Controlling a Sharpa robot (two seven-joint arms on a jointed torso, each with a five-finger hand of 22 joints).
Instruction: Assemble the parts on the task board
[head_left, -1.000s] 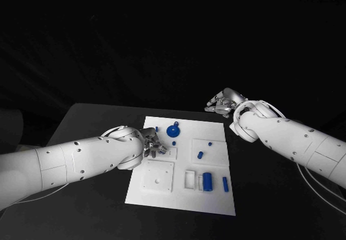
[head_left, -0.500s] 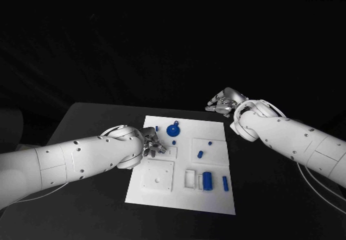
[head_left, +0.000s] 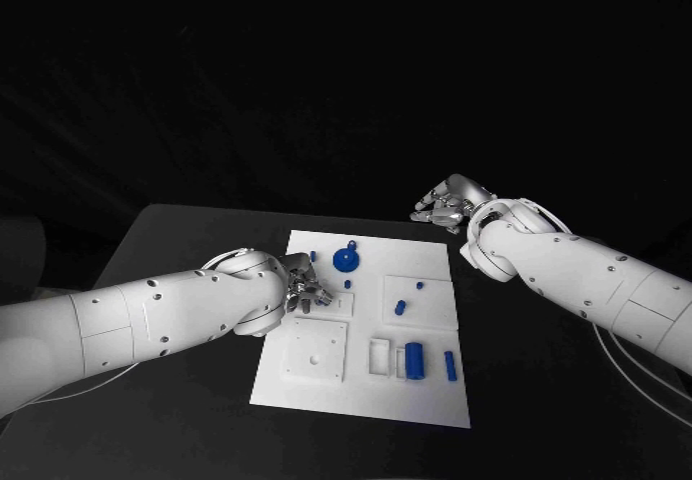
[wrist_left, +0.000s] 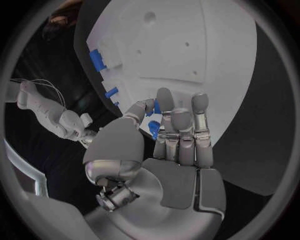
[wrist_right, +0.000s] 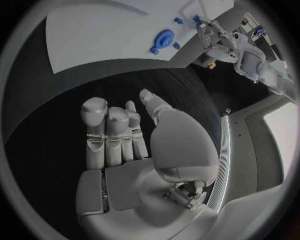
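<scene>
The white task board (head_left: 368, 395) lies in the middle of the black table. On it are a round blue disc (head_left: 348, 261), small blue pegs (head_left: 401, 309), a blue cylinder (head_left: 415, 361) and a thin blue bar (head_left: 450, 367). My left hand (head_left: 303, 287) hovers over the board's left side, just left of the disc. In the left wrist view its fingers (wrist_left: 181, 132) are curled and the thumb bends toward them. Blue (wrist_left: 156, 107) shows in the gap between; I cannot tell if it is held. My right hand (head_left: 450, 207) hangs off the board's far right corner, holding nothing.
A raised square plate with holes (head_left: 315, 355) sits on the board's near left, and slotted white holders (head_left: 381, 358) stand beside the cylinder. The right wrist view shows the disc (wrist_right: 164, 38) on the board beyond the right hand's fingers (wrist_right: 109, 132). Bare black table (head_left: 548, 400) surrounds the board.
</scene>
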